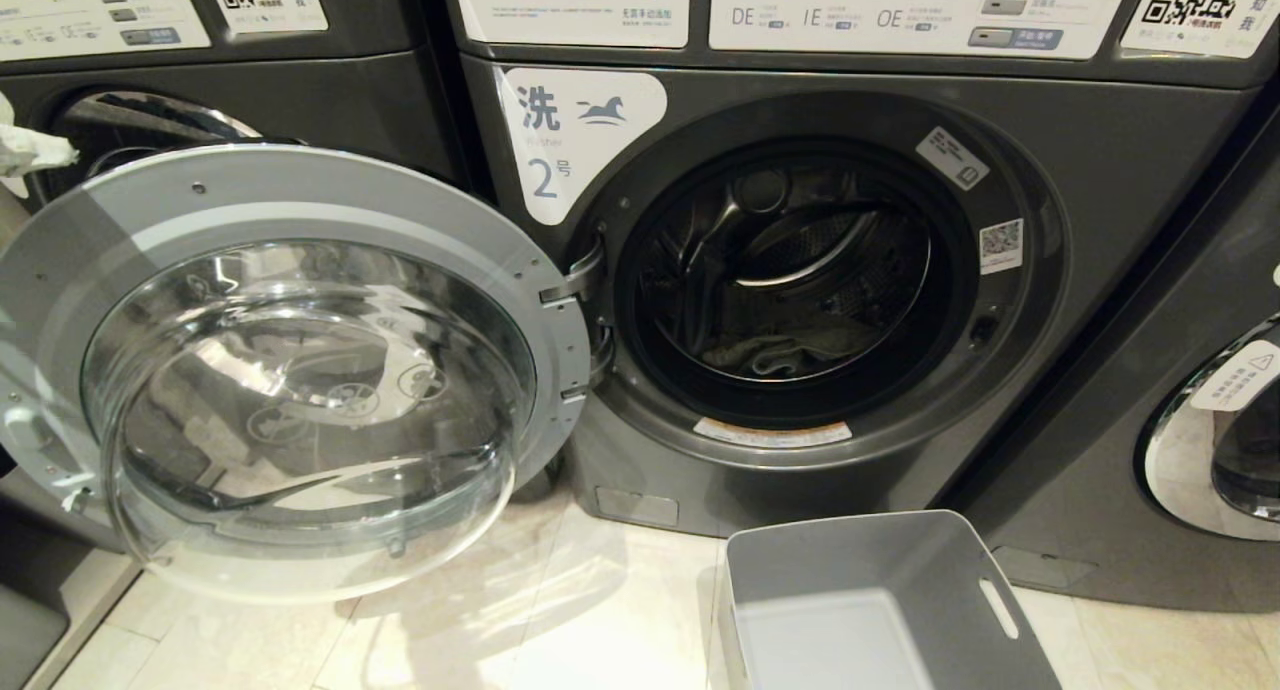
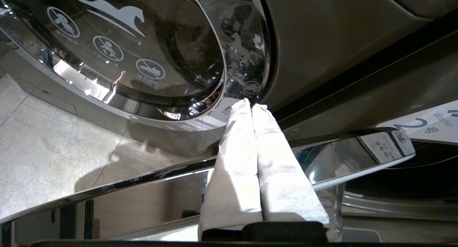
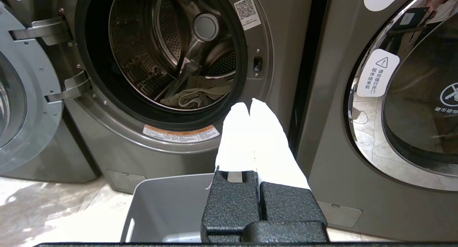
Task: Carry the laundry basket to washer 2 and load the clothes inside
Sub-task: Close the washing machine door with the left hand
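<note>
clothes in the drum, door of washer 2 wide open

i see the dark grey front-load washer with the blue "2" on its white label (image 1: 840, 270) straight before me. its round glass door with the silver ring (image 1: 290, 370) is swung fully out to my left on its hinges. inside the steel drum lies the small bundle of faded grey-green cloth (image 1: 780, 355), low at the front of the drum.

the grey plastic laundry basket with a slot handle (image 1: 960, 570) stands on the pale tiled floor (image 1: 560, 610), just before the washer and a little to my right. i see nothing in it.

my left gripper (image 2: 251, 104), wrapped in white, has its fingers pressed together and holds nothing. it is behind the open door, over the door's rim, with its tips close to the chrome door ring of the neighbour washer on the left (image 2: 247, 53).

my right gripper (image 3: 249, 105) is also closed and empty. it hangs above the basket and points at washer 2.
</note>
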Available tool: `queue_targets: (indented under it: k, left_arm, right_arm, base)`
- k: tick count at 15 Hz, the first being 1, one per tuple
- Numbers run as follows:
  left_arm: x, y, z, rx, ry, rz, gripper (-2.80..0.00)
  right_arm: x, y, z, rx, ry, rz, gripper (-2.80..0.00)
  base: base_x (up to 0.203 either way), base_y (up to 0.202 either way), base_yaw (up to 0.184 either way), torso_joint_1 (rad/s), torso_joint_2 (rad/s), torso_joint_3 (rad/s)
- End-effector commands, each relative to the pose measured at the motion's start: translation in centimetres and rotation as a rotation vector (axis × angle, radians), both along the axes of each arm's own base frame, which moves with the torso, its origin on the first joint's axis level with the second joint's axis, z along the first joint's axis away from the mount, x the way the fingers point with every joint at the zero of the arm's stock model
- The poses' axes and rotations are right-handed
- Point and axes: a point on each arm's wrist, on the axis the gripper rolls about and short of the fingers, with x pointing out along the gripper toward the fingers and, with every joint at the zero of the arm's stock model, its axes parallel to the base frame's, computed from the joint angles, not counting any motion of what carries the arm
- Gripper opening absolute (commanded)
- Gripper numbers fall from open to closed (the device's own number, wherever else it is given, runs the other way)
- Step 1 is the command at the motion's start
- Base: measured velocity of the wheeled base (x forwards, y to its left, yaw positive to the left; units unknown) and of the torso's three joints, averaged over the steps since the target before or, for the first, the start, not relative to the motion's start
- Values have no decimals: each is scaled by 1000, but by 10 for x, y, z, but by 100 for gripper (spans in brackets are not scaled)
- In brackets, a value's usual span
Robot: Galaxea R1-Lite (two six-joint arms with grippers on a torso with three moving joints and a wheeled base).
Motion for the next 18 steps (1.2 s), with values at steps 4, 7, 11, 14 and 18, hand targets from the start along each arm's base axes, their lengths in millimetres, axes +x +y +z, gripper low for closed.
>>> queue_targets:
  k: [4,7,11,14,18]
  left_arm:
    - [7,4,-7,-10,22,-2,-280]
    - [10,5,-10,-12,30,-3,-280]
    - [14,7,-15,-16,47,-2,-280]
    - [16,8,-22,26,64,-13,-280]
    - [15,8,-18,39,51,-14,-280]
  right_arm:
    - [4,0,-11,0,39,-1,-280]
    - [4,0,-11,0,39,0,-280]
    - [4,0,-11,0,39,0,-280]
    - [4,0,-11,0,39,0,-280]
    - [4,0,-11,0,39,-1,-280]
  base:
    - [0,0,0,0,0,0]
    - [0,0,0,0,0,0]
    - [0,0,0,0,0,0]
    - [0,0,0,0,0,0]
    - [0,0,0,0,0,0]
